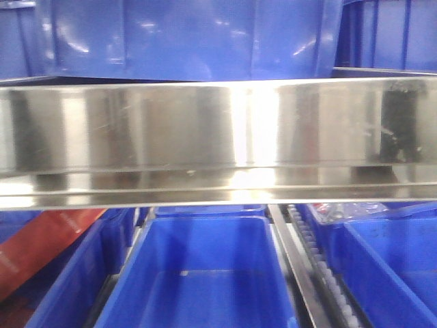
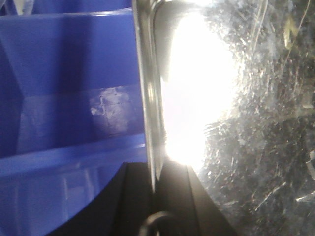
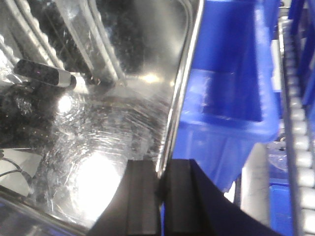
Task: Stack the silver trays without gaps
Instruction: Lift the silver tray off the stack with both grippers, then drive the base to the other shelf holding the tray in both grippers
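In the left wrist view a silver tray [image 2: 246, 147] fills the right half, its scratched bottom washed out by glare. Its thin rim [image 2: 150, 108] runs down between the black fingers of my left gripper [image 2: 155, 169], which is shut on it. In the right wrist view a silver tray [image 3: 123, 98] fills the left half, mirroring the surroundings. Its rim [image 3: 183, 73] ends between the black fingers of my right gripper [image 3: 161, 177], shut on that edge. I cannot tell whether both views show the same tray. Neither gripper shows in the front view.
A broad mirror-like steel rail [image 1: 218, 130] crosses the whole front view. Deep blue bins [image 1: 198, 273] sit below it and behind it. A blue bin [image 2: 64, 98] lies left of the left gripper, another [image 3: 231, 98] right of the right gripper, beside a roller track [image 3: 295, 98]. A red object [image 1: 41, 253] lies low left.
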`<state>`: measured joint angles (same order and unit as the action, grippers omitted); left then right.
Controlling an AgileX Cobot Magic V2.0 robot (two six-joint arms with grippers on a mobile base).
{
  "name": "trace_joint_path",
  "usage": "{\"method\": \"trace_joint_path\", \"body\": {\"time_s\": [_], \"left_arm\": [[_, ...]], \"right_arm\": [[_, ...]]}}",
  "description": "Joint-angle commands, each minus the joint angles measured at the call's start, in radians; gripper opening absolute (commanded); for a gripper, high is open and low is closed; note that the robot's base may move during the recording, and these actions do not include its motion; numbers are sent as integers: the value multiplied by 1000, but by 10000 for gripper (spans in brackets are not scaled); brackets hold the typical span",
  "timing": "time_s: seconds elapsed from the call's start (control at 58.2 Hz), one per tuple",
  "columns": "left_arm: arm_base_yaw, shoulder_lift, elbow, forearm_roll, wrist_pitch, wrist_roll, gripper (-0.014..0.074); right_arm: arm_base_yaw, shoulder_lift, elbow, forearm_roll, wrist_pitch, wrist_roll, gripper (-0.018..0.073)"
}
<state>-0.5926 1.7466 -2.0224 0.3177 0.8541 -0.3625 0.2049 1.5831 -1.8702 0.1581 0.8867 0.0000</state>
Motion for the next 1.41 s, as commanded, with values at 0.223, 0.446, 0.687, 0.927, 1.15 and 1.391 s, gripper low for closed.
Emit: {"method": "trace_joint_path", "body": {"time_s": [0.223,0.446,0.687,0.927,1.15,1.391], "left_arm": [[-10,-1,-7,7,-34,20,-26],[-10,-1,-7,7,-34,20,-26],[-10,-1,-7,7,-34,20,-26],[-10,-1,-7,7,-34,20,-26],[-10,-1,-7,7,-34,20,-26],[-10,-1,-7,7,-34,20,-26]], "right_arm": [[7,-10,-13,34,-58,-18,-80],[7,-10,-13,34,-58,-18,-80],[7,-10,-13,34,-58,-18,-80],[7,-10,-13,34,-58,-18,-80],[7,-10,-13,34,-58,-18,-80],[7,-10,-13,34,-58,-18,-80]]}}
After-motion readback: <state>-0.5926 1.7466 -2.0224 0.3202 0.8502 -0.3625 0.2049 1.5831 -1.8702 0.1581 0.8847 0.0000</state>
